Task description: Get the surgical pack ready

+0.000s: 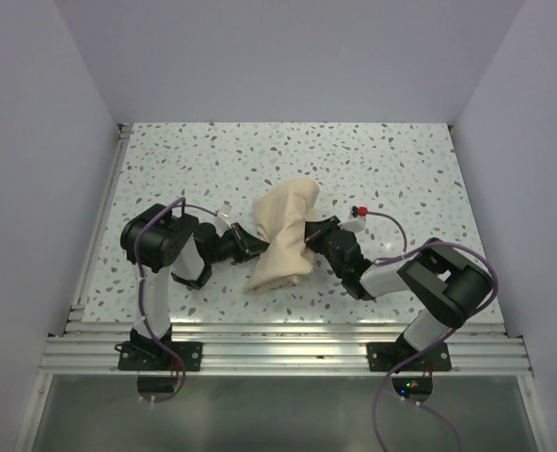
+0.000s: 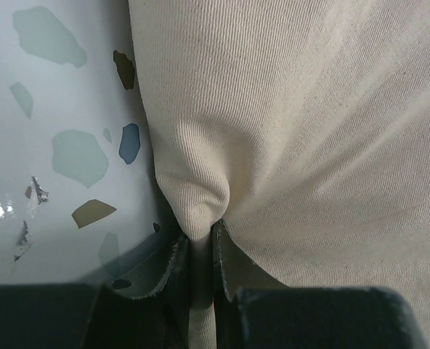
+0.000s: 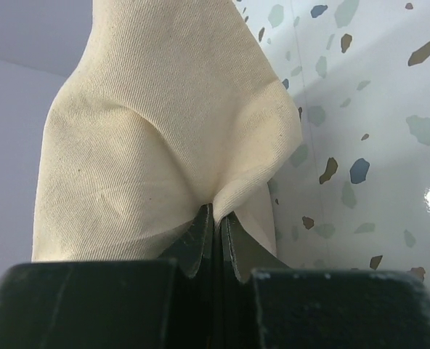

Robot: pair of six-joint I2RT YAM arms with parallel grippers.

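Observation:
The surgical pack (image 1: pixel 286 234) is a tan-beige cloth bundle bunched up in the middle of the speckled table, pulled between both arms. My left gripper (image 1: pixel 256 247) is at its left side, shut on a thick fold of the cloth (image 2: pixel 200 211). My right gripper (image 1: pixel 309 235) is at its right side, shut on a thin pinch of the cloth (image 3: pixel 226 200). The cloth (image 3: pixel 149 138) rises in a peak above the right jaws. No tray, instruments or packets show.
A small white piece with a red tip (image 1: pixel 358 213) is mounted on my right wrist, just right of the bundle, near the right arm's purple cable (image 1: pixel 391 226). Grey walls enclose the table; a metal rail (image 1: pixel 278 330) runs along the near edge.

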